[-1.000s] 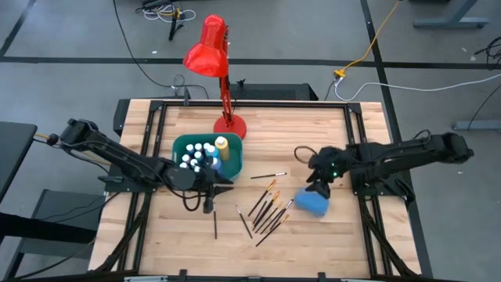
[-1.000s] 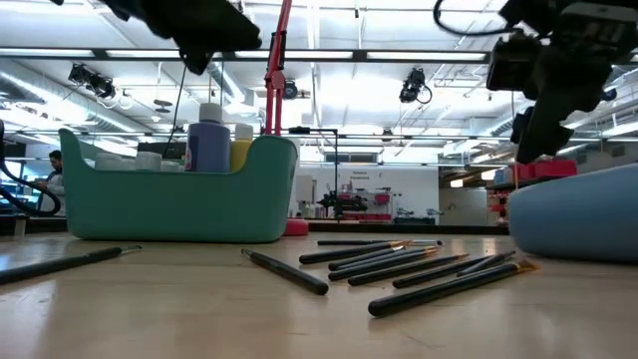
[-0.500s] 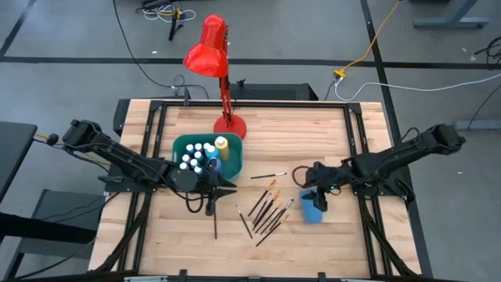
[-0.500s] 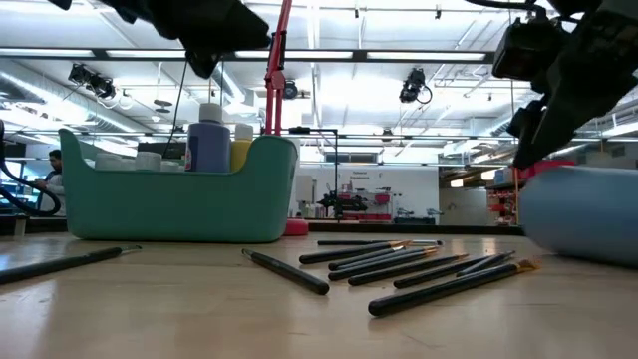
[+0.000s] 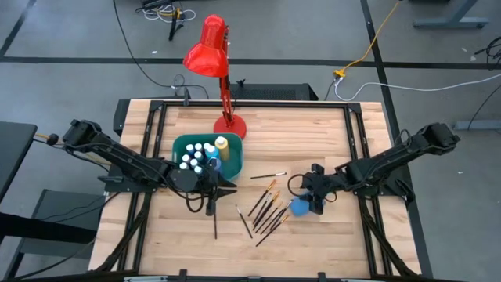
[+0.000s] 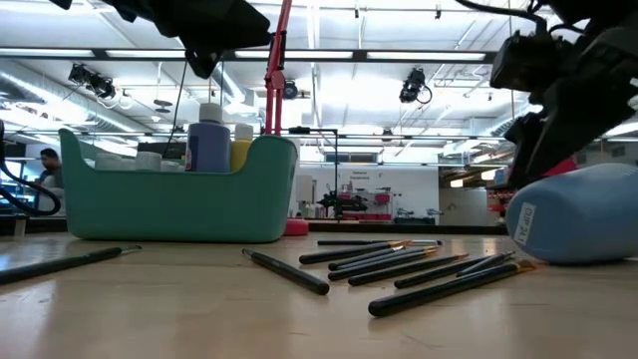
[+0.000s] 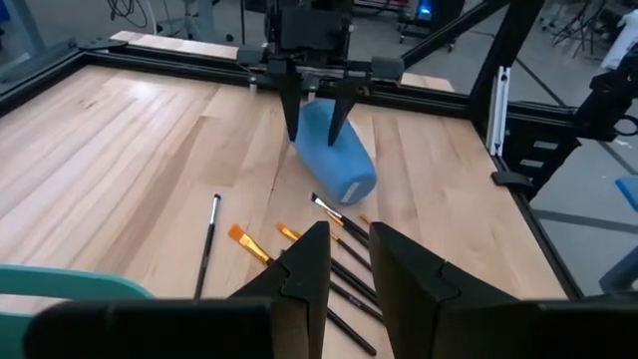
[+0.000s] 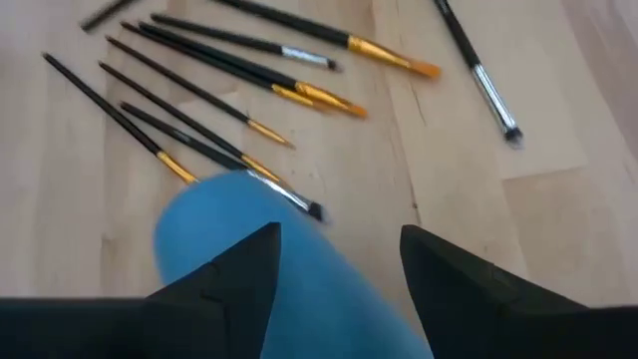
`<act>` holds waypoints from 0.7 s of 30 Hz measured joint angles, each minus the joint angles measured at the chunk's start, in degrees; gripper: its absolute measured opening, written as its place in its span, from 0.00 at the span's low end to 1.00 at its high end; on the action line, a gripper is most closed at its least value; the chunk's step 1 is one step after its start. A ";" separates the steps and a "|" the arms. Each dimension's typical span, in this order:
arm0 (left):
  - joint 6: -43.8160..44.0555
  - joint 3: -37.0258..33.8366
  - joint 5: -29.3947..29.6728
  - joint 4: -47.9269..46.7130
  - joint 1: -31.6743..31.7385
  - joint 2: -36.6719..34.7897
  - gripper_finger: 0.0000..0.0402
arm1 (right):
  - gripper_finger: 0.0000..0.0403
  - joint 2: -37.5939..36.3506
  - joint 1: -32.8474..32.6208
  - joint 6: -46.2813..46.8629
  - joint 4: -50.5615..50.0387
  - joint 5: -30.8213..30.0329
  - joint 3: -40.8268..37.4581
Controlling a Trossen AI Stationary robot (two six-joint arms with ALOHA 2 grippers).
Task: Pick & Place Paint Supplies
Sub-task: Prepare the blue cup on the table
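The teal bin [image 5: 235, 160] holds several white-capped paint bottles [image 5: 196, 155] and the taller yellow bottle [image 5: 222, 143]. Thin dark brushes [image 5: 266, 210] lie loose on the table near its middle, with single ones [image 5: 215, 223] [image 5: 268, 175] apart from them. The blue cup [image 5: 300, 207] lies on its side, touching the brush tips. My right gripper [image 5: 313, 197] is at the cup's right end, part open. My left gripper [image 5: 219, 188] hovers open by the bin's near right corner and holds nothing. My right gripper has its two fingers over the blue cup's end [image 7: 317, 112], not around it. The fingers slant down from the table's right. The cup lies on its side on the table [image 6: 573, 224], its other end toward the brushes.
A red desk lamp [image 5: 208, 47] stands with its base [image 5: 229, 125] just behind the bin. Black frame rails [image 5: 356, 125] run along the table's edges. Bare wood lies along the far side and the near edge [image 5: 313, 251].
My right gripper has moved toward the table's near edge and leftward, toward the brushes. The cup stayed on its side and swung round on the table, closer to the brushes. My left arm kept still.
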State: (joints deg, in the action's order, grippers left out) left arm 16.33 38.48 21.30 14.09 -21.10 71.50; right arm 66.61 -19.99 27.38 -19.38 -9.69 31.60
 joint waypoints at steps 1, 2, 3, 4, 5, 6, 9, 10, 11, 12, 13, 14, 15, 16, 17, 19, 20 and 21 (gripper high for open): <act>0.32 0.00 0.00 0.00 0.02 0.00 0.20 | 0.55 -0.42 0.00 -0.06 0.03 0.07 0.17; 0.82 0.00 0.00 0.00 0.04 0.00 0.20 | 0.55 -0.80 0.00 -0.24 -0.40 0.18 0.68; 1.02 0.00 0.02 0.00 0.04 0.00 0.20 | 0.55 -1.23 0.00 -0.26 -1.09 0.28 1.47; 1.07 0.00 0.01 0.06 0.04 0.00 0.20 | 0.55 -1.91 0.00 -0.28 -2.56 0.59 2.42; 1.21 0.00 0.01 0.19 0.03 0.00 0.20 | 0.55 -2.68 0.02 -0.27 -4.76 1.50 3.72; 1.33 0.00 0.00 0.32 0.02 0.00 0.20 | 0.55 -3.40 0.02 0.31 -7.51 2.66 5.20; 1.71 0.00 0.02 0.48 0.04 0.00 0.20 | 0.55 -5.59 0.00 6.83 -17.47 6.73 10.30; 2.39 0.00 0.02 0.46 0.03 0.00 0.20 | 0.55 -6.38 -0.02 8.99 -20.68 8.20 11.83; 2.97 0.00 0.00 0.44 0.02 0.00 0.20 | 0.55 -7.13 -0.02 10.65 -23.47 8.95 12.77; 3.61 0.00 0.02 0.46 0.02 0.00 0.20 | 0.55 -7.86 -0.06 12.51 -26.00 9.26 13.33; 4.04 0.00 0.01 0.47 0.02 0.00 0.20 | 0.55 -8.80 -0.29 14.57 -28.23 9.17 13.60; 4.07 0.00 0.00 0.45 0.02 0.00 0.20 | 0.55 -9.86 -0.65 16.88 -30.12 9.15 13.60; 4.06 0.00 0.01 0.45 0.03 0.00 0.20 | 0.55 -10.89 -1.06 19.00 -31.53 8.70 13.33; 4.01 0.00 0.02 0.46 0.02 0.00 0.20 | 0.55 -11.98 -1.59 20.96 -31.99 7.96 12.47; 4.01 0.00 0.02 0.45 0.02 0.00 0.20 | 0.55 -12.95 -2.22 22.63 -32.01 6.95 11.14; 4.05 0.00 0.02 0.46 0.02 0.00 0.20 | 0.55 -14.98 -3.21 25.72 -30.33 6.28 7.29; 4.05 0.00 0.02 0.46 0.04 0.00 0.20 | 0.55 -15.78 -3.40 26.90 -27.86 6.35 5.26; 4.00 0.00 0.01 0.44 0.03 0.00 0.20 | 0.55 -16.53 -3.52 28.06 -24.69 6.95 3.08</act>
State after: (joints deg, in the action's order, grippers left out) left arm 20.33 38.48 21.31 14.52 -21.08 71.50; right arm 50.08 -23.51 55.44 -44.08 -2.75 34.68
